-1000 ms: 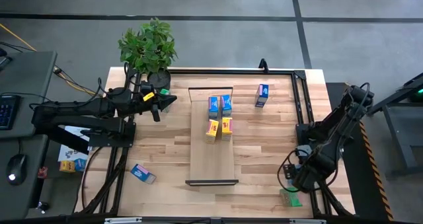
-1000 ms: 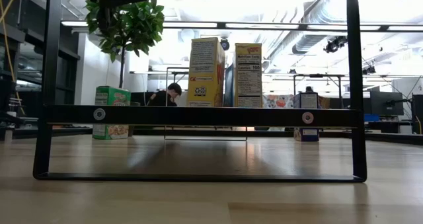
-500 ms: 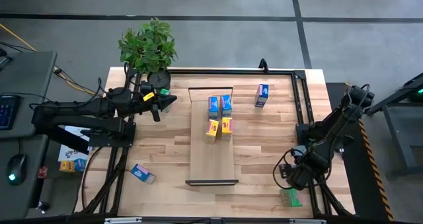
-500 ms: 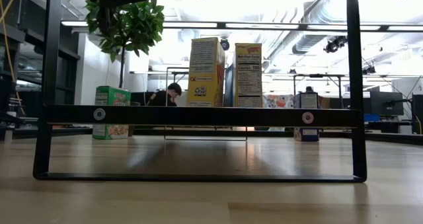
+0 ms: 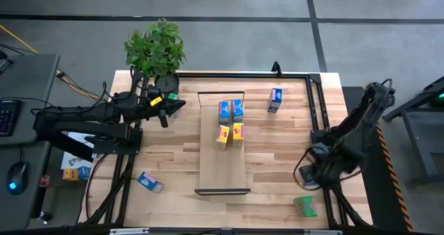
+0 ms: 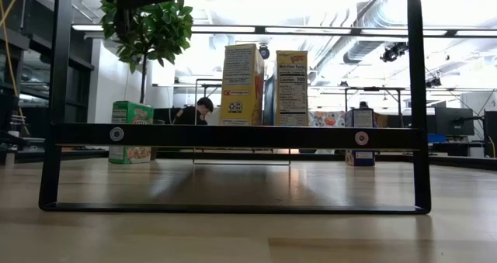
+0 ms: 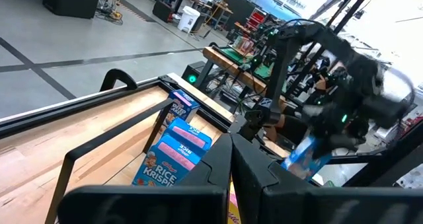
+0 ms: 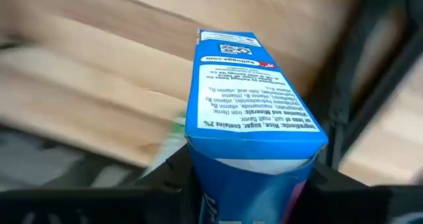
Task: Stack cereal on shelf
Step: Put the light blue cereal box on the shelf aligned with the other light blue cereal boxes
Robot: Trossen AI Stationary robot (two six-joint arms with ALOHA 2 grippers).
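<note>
Cereal boxes are scattered over the light plank desk (image 5: 173, 152) in the high view: four small cardboard ones, two blue (image 5: 231, 110) and two yellow (image 5: 230, 134), stand on the long narrow light-wood shelf (image 5: 223, 167) at the frame's centre. Another blue box (image 5: 275, 100) stands toward the upper right, a blue one (image 5: 149, 182) lies at the lower left, and a green one (image 5: 303, 206) lies at the lower right edge.

The right gripper (image 5: 310, 177) sits at the lower right, just above that green box. From overhead its load is hidden by the arm, but the right wrist view shows its jaws clamped on a blue cardboard cereal box (image 8: 248, 115), whose lower part is cut off by the frame.

The left gripper (image 5: 177, 105) hangs at the upper left beside the potted green plant (image 5: 156, 49), jaws together, holding nothing. The low view shows only the left gripper, at its top edge.
</note>
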